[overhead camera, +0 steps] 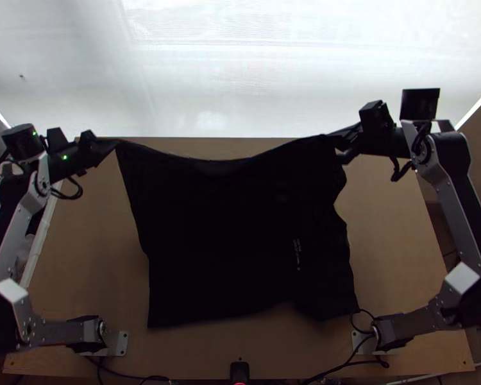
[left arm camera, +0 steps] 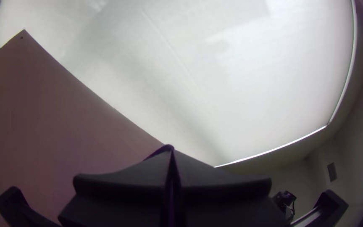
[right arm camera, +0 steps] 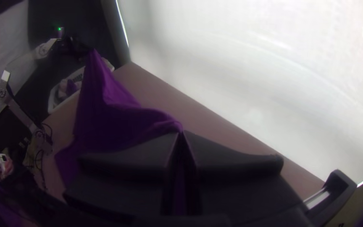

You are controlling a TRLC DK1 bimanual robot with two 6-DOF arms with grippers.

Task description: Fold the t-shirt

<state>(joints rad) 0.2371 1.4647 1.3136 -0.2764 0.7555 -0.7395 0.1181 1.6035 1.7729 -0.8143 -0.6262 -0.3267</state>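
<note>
T-shirt [overhead camera: 240, 237] is stretched, dark and unfolded, over the middle of the light wooden table [overhead camera: 80, 256], between the two arms. At the far left, a white bin [overhead camera: 40, 239] sits beside the table's left edge, with some cloth in it. Just right of that, the left arm [overhead camera: 11, 224] bends up to its gripper [overhead camera: 115, 145], which is closed, fingertips together, on the shirt's far left corner; in the left wrist view a bit of cloth pokes out from between the tips. From there the shirt's far edge sags in a shallow curve across to the other corner, and the body spreads toward the arms' bases. The left side is fairly straight, while the right side is wavy, with small pale marks near it. I can't tell whether the near edge touches the table. The right gripper [overhead camera: 336, 136] is closed too, pinching the far right corner. Its arm [overhead camera: 455, 205] stands at the right edge of the table. Behind everything, a bright white sheet [overhead camera: 240, 77] runs from left to right.
</note>
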